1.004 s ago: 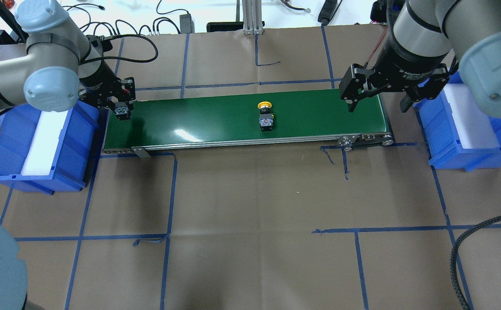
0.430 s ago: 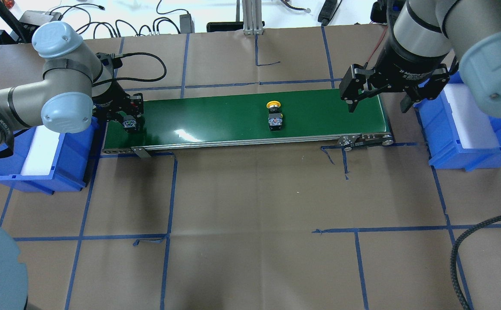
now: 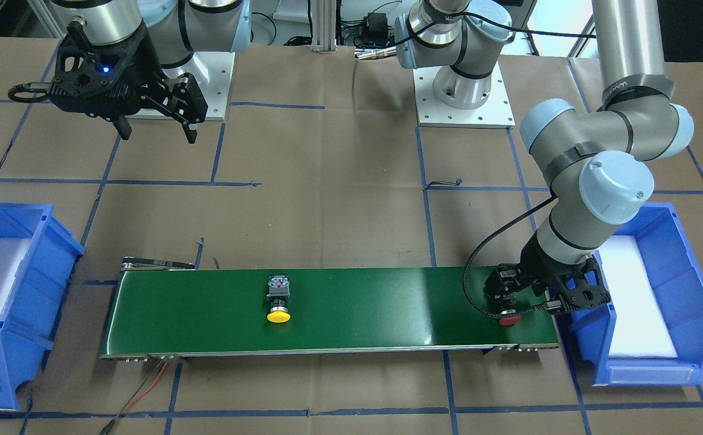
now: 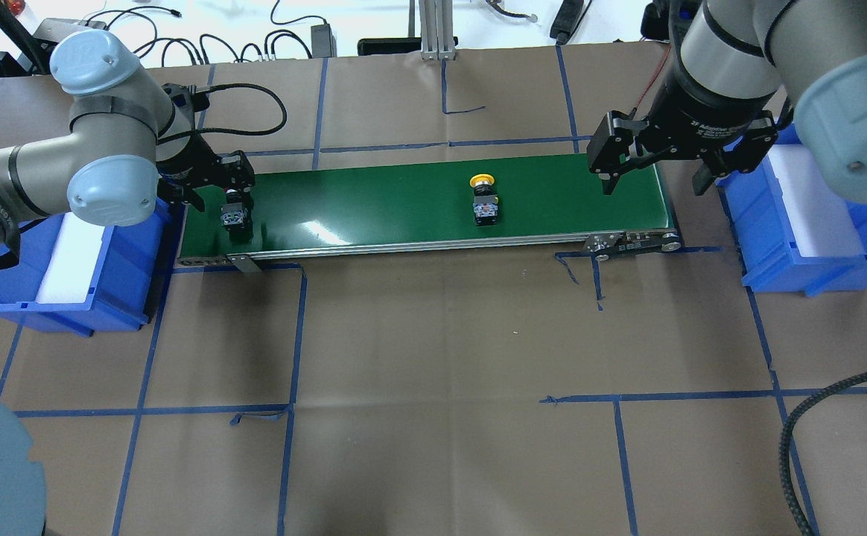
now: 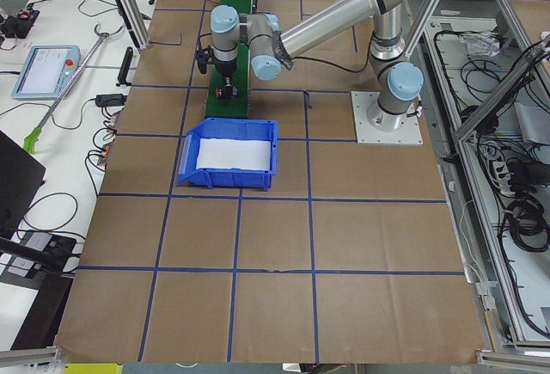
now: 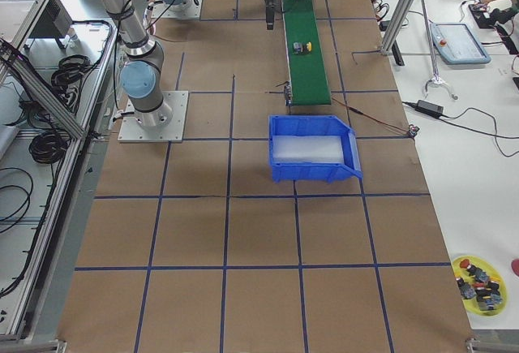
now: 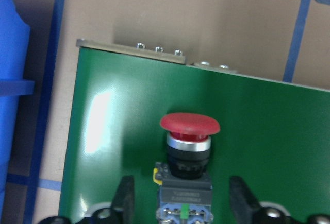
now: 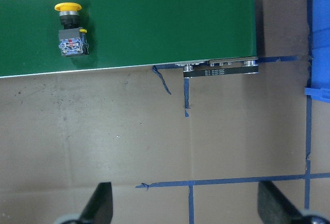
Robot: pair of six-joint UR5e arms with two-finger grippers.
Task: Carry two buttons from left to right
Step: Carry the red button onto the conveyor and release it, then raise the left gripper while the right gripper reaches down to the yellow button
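In the overhead view, at the 9 o'clock end of the green conveyor belt [image 4: 374,205], just beside the left blue bin [image 4: 1,279], the left tool [image 7: 181,188] is hanging low over the red-capped button [image 4: 234,217] with its jaws released. The left wrist view is showing a strip of green belt on each side between the fingers [image 7: 127,195] and the button's grey body, so nothing is gripping it. The button is lying on its side on the belt, its cap pointing to 12 o'clock. The overhead view is not making that gap clear, and the front-facing view is showing only the red cap peeking out from under the tool. A little past the belt's middle, the yellow-capped button [image 4: 484,201] is lying free on its side, its cap likewise pointing to 12 o'clock. At its 3 o'clock the right tool [image 4: 653,182] is hovering above the bare desk, spread wide and holding nothing. Its wrist view is showing both fingers well apart over the bare desk [image 8: 154,157], with the yellow-capped button at 11 o'clock. The right blue bin [image 4: 776,272] is sitting just beyond the belt. Compared with a second ago, the red-capped button is lying further onto the belt, the yellow-capped button is lying further toward 3 o'clock, and the right tool is keeping its place.
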